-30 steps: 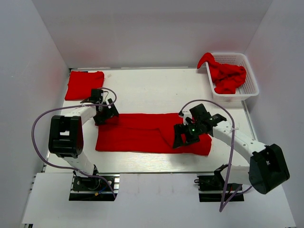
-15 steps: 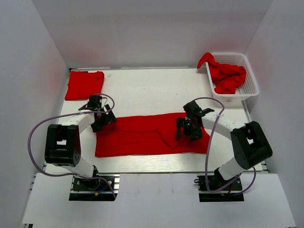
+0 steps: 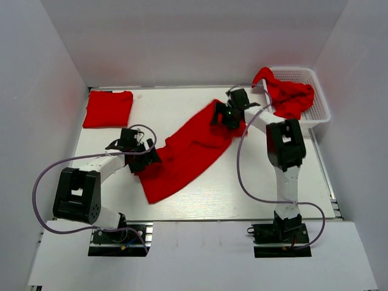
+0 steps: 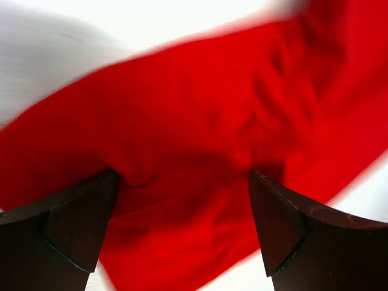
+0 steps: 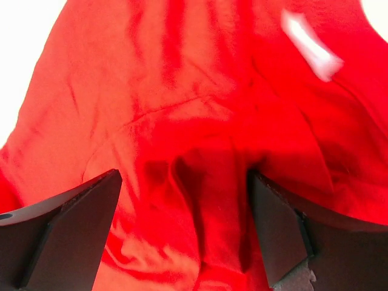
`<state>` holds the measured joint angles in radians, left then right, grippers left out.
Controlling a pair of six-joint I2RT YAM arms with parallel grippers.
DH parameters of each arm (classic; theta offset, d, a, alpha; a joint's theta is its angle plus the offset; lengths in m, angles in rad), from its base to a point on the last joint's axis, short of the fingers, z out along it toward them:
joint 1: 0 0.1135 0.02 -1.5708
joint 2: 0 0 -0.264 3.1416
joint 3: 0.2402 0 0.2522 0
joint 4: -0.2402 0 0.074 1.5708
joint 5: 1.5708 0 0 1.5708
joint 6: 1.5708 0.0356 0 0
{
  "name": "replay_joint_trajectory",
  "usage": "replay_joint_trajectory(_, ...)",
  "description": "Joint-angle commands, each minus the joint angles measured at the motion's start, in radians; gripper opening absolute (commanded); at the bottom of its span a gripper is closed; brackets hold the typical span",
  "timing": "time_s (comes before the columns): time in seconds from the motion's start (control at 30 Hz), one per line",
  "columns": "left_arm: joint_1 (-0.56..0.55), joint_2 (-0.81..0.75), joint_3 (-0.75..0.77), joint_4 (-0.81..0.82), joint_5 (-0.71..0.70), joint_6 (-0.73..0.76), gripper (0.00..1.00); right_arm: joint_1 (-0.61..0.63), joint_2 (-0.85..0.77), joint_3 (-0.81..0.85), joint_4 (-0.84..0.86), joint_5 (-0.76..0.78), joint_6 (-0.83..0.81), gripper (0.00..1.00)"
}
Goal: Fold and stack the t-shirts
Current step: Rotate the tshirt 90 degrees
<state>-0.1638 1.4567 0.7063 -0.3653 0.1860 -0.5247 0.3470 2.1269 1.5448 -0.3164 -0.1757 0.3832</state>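
One red t-shirt lies in a long diagonal band from the near left to the far middle of the table. My left gripper sits at its near left end, jaws wide, with red cloth bunched between the fingers. At the shirt's far right end my right gripper also stands wide, and folds of cloth fill the gap between its fingers. A white neck label shows in the right wrist view. A folded t-shirt rests at the far left.
A white mesh basket at the far right holds more crumpled red t-shirts, one hanging over its left rim. White walls close in the table on three sides. The right arm stretches far forward along the table's right half.
The right gripper has swept from the near right to the far middle, and the shirt's right end went with it. The shirt now lies diagonal instead of level. The left gripper shifted slightly nearer and right.
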Motion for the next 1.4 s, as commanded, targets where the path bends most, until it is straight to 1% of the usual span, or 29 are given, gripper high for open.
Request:
replay_joint_trajectory(0.0,-0.068,0.087,-0.09,-0.21,0.21,-0.032,0.99,-0.003,0.198,0.125,0.069,-0.102,-0.096,0.9)
replay_joint_trajectory(0.03,-0.094,0.087,-0.09,-0.224,0.225,-0.032,0.99,-0.002,0.246,0.206,0.073,-0.111,-0.133,0.9)
replay_joint_trajectory(0.1,-0.121,0.074,-0.067,-0.224,0.314,-0.014,0.99,-0.002,0.315,0.343,0.077,-0.114,-0.156,0.9)
replay_joint_trajectory(0.13,-0.153,0.064,-0.067,-0.236,0.399,0.017,0.99,-0.002,0.33,0.401,0.076,-0.105,-0.197,0.9)
replay_joint_trajectory(0.2,-0.187,0.045,-0.056,-0.274,0.449,0.026,0.99,-0.002,0.36,0.46,0.079,-0.102,-0.234,0.9)
replay_joint_trajectory(0.23,-0.225,0.03,-0.042,-0.288,0.473,0.037,0.99,-0.005,0.361,0.477,0.092,-0.091,-0.253,0.9)
replay_joint_trajectory(0.4,-0.312,-0.125,-0.008,-0.3,0.521,0.048,0.99,0.004,0.294,0.471,0.102,-0.048,-0.332,0.9)
replay_joint_trajectory(0.47,-0.327,-0.151,0.036,-0.323,0.477,0.064,0.99,0.004,0.259,0.463,0.094,-0.036,-0.348,0.9)
replay_joint_trajectory(0.53,-0.338,-0.151,0.079,-0.346,0.402,0.098,0.99,0.01,0.21,0.439,0.091,-0.035,-0.363,0.9)
replay_joint_trajectory(0.57,-0.338,-0.151,0.138,-0.375,0.364,0.109,0.99,0.017,0.199,0.434,0.091,-0.038,-0.366,0.9)
replay_joint_trajectory(0.6,-0.338,-0.133,0.171,-0.388,0.277,0.118,0.99,0.018,0.164,0.416,0.089,-0.036,-0.365,0.9)
replay_joint_trajectory(0.63,-0.338,-0.119,0.238,-0.399,0.229,0.129,0.99,0.021,0.153,0.397,0.092,-0.027,-0.356,0.9)
replay_joint_trajectory(0.67,-0.338,-0.086,0.267,-0.408,0.177,0.129,0.99,0.03,0.142,0.39,0.082,-0.027,-0.36,0.9)
replay_joint_trajectory(0.7,-0.329,-0.069,0.295,-0.408,0.077,0.129,0.99,0.035,0.121,0.38,0.074,-0.025,-0.359,0.9)
replay_joint_trajectory(0.73,-0.319,-0.049,0.349,-0.408,0.025,0.129,0.99,0.041,0.113,0.377,0.065,-0.015,-0.351,0.9)
replay_joint_trajectory(0.77,-0.31,-0.027,0.376,-0.408,-0.021,0.091,0.99,0.05,0.108,0.374,0.039,0.007,-0.348,0.9)
replay_joint_trajectory(0.8,-0.31,0.022,0.406,-0.408,-0.14,0.077,0.99,0.064,0.097,0.373,0.008,0.018,-0.343,0.9)
replay_joint_trajectory(0.83,-0.31,0.048,0.471,-0.425,-0.205,0.054,0.99,0.078,0.087,0.364,-0.004,0.059,-0.324,0.9)
replay_joint_trajectory(0.9,-0.287,0.094,0.528,-0.439,-0.288,0.008,0.99,0.096,0.073,0.335,-0.045,0.111,-0.299,0.9)
replay_joint_trajectory(0.93,-0.287,0.122,0.56,-0.439,-0.302,-0.007,0.99,0.113,0.059,0.321,-0.056,0.122,-0.29,0.9)
replay_joint_trajectory(0.97,-0.272,0.122,0.561,-0.416,-0.303,-0.008,0.99,0.119,0.059,0.307,-0.062,0.134,-0.244,0.9)
replay_joint_trajectory(1.03,-0.256,0.133,0.582,-0.363,-0.303,0.018,0.99,0.139,0.061,0.273,-0.082,0.151,-0.193,0.9)
replay_joint_trajectory(1.07,-0.241,0.154,0.593,-0.363,-0.333,0.034,0.99,0.148,0.064,0.265,-0.082,0.156,-0.179,0.9)
replay_joint_trajectory(1.1,-0.226,0.163,0.628,-0.409,-0.362,0.034,0.99,0.164,0.073,0.253,-0.085,0.171,-0.159,0.9)
replay_joint_trajectory(1.13,-0.226,0.163,0.64,-0.429,-0.39,0.022,0.99,0.167,0.097,0.253,-0.085,0.204,-0.105,0.9)
replay_joint_trajectory(1.17,-0.214,0.172,0.641,-0.44,-0.431,0.022,0.99,0.17,0.106,0.276,-0.084,0.223,-0.087,0.9)
replay_joint_trajectory(1.23,-0.201,0.151,0.624,-0.426,-0.447,0.022,0.99,0.185,0.143,0.294,-0.087,0.261,-0.035,0.9)
replay_joint_trajectory(1.33,-0.178,0.113,0.585,-0.386,-0.456,0.012,0.99,0.191,0.206,0.343,-0.09,0.278,0.005,0.9)
replay_joint_trajectory(1.37,-0.168,0.097,0.585,-0.386,-0.471,0.012,0.99,0.187,0.255,0.391,-0.105,0.281,0.011,0.9)
